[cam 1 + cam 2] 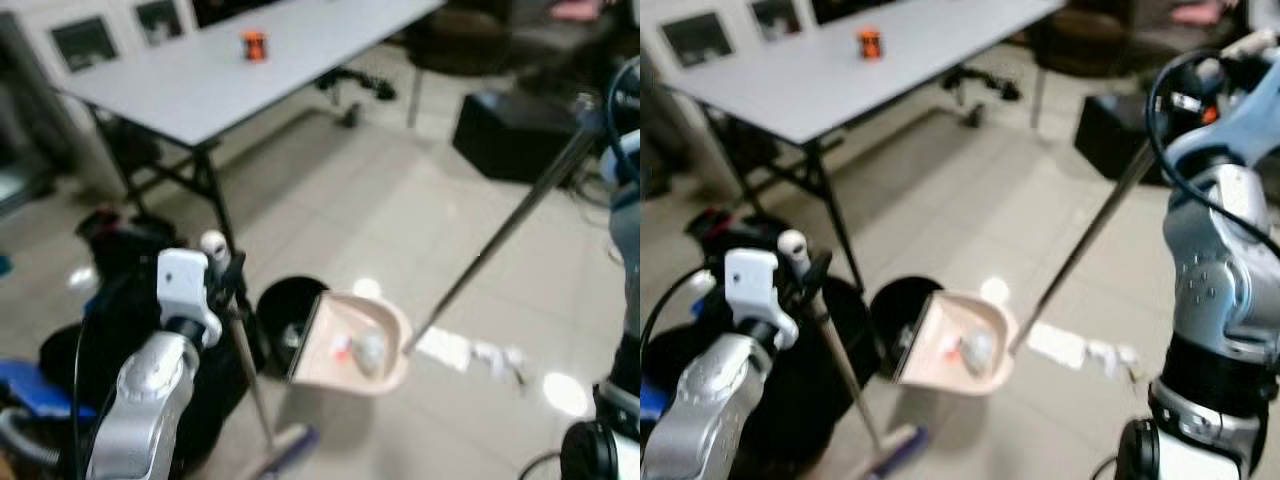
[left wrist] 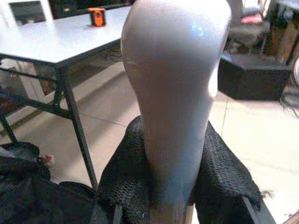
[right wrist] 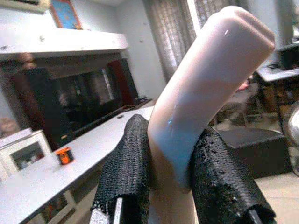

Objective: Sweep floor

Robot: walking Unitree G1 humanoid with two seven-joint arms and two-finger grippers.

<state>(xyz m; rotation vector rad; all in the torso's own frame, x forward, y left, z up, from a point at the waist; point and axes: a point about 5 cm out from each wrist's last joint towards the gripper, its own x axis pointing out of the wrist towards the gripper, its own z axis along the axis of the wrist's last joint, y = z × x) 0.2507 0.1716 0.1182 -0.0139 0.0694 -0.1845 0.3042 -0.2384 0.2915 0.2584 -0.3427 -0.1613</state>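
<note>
My left gripper (image 2: 173,158) is shut on the broom's pale handle top (image 2: 175,93). The broom stick (image 1: 245,360) slants down to the brush (image 1: 285,450) on the floor. My right gripper (image 3: 170,163) is shut on the curved pale grip (image 3: 205,88) of the dustpan's long metal handle (image 1: 500,235). The pink dustpan (image 1: 395,325) hangs tilted just beside and above the black bin (image 1: 285,305). Red and grey scraps (image 1: 358,348) lie inside the pan. White paper bits (image 1: 475,352) lie on the tiles to the right of the pan.
A grey folding table (image 1: 250,80) with an orange item (image 1: 255,45) stands ahead on the left. Near my left arm sits a dark bag (image 1: 130,300). A black box (image 1: 510,135) stands at the right rear. Open tiled floor (image 1: 380,210) lies between.
</note>
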